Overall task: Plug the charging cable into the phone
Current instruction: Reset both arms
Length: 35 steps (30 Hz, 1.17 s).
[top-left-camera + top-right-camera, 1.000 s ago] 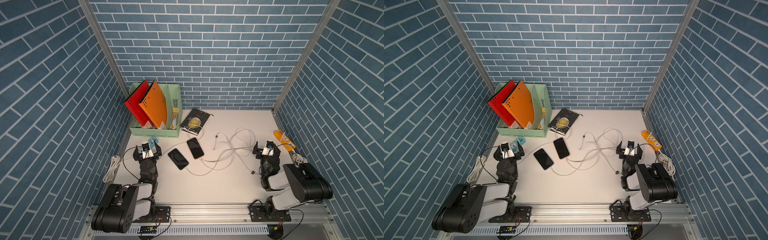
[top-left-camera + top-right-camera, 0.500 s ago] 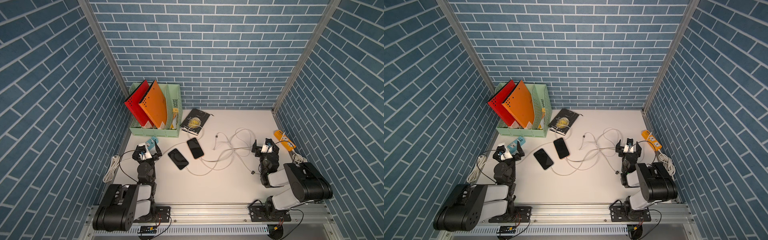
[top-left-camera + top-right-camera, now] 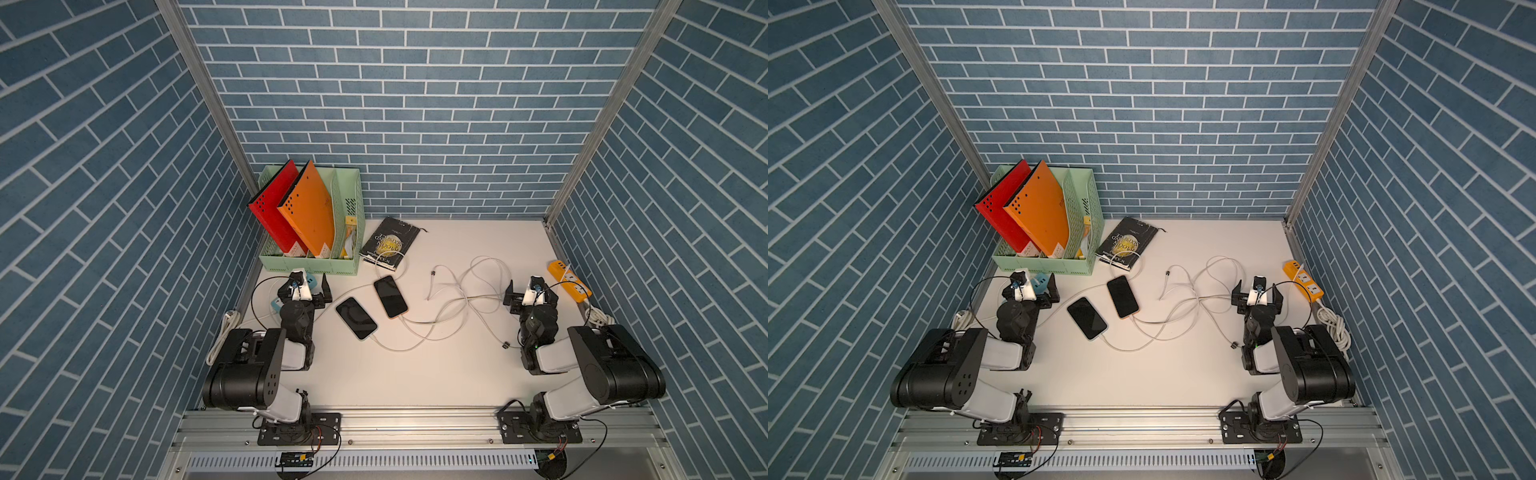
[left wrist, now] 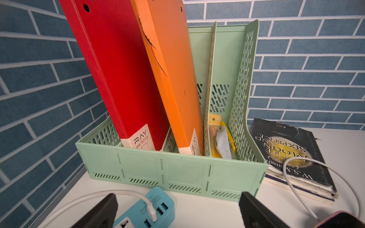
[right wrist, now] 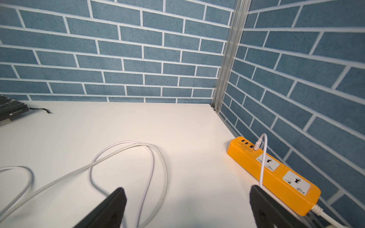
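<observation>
Two dark phones lie side by side left of the table's middle, one nearer (image 3: 356,318) and one farther with an orange rim (image 3: 390,296). A white cable (image 3: 419,340) reaches the near end of each; whether it is seated I cannot tell. More white cable loops across the middle (image 5: 126,159), with loose dark-tipped ends at the far side (image 3: 433,273) and the near right (image 3: 505,344). My left gripper (image 3: 307,287) (image 4: 178,198) is open and empty, left of the phones. My right gripper (image 3: 531,291) (image 5: 187,191) is open and empty, beside the loops.
A green file organizer (image 3: 309,266) with red and orange folders stands at the back left, a black book (image 3: 390,241) beside it. A blue USB hub (image 4: 152,209) lies under the left gripper. An orange power strip (image 5: 276,173) lies along the right wall.
The left gripper has swung slightly farther and to the right. The right gripper has shifted only a little. Both stayed open; phones and cables have not moved.
</observation>
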{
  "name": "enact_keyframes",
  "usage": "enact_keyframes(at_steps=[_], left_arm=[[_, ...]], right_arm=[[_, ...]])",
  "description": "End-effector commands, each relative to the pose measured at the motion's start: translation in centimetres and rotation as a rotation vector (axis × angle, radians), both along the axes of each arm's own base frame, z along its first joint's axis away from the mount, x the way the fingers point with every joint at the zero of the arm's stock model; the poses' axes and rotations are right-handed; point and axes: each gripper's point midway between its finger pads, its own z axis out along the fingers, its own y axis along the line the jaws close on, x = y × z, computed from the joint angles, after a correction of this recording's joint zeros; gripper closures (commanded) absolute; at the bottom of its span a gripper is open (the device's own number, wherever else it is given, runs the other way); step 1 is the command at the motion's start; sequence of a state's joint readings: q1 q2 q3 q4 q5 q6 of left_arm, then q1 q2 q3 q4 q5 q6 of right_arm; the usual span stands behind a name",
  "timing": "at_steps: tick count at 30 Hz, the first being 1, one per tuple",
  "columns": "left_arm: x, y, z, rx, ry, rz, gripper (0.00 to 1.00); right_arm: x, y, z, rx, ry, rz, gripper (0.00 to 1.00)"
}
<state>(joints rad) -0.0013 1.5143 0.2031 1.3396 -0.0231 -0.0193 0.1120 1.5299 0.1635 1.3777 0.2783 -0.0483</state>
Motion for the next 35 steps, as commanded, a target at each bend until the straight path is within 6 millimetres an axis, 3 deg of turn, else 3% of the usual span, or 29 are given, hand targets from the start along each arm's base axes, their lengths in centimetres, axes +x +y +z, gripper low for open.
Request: enact_keyframes(at_steps=[1,35], left_arm=[[-0.12,-0.21,-1.12,-0.002,0.042,-0.019,0.00],[-0.08,-0.23,-1.11,-0.003,0.043,-0.020,0.00]], right_arm=[[0.28,0.08,0.41,0.028,-0.018,0.008,0.00],[0.42,0.33,0.19,0.026,-0.006,0.022,0.01]])
